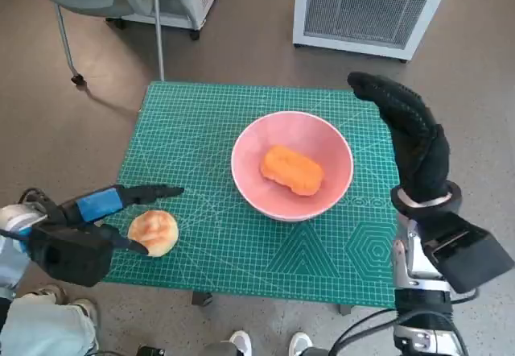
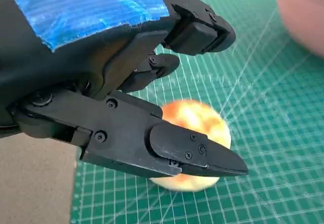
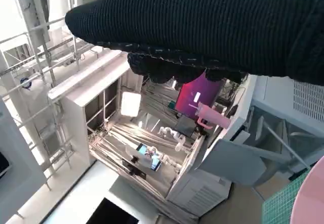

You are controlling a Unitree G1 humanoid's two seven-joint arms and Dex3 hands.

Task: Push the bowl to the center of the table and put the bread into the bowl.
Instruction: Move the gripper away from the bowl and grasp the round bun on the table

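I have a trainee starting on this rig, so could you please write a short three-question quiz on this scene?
1. True or false: the pink bowl is empty.
2. Multiple choice: the round bun lies (A) inside the bowl, (B) on the green mat beside the left hand, (C) on the floor.
3. Fill in: the right hand is raised at the mat's right edge and holds ____.

Key
1. False: an orange bread piece lies in it.
2. B: the left wrist view shows the bun between that hand's spread fingers, not yet gripped.
3. Nothing.
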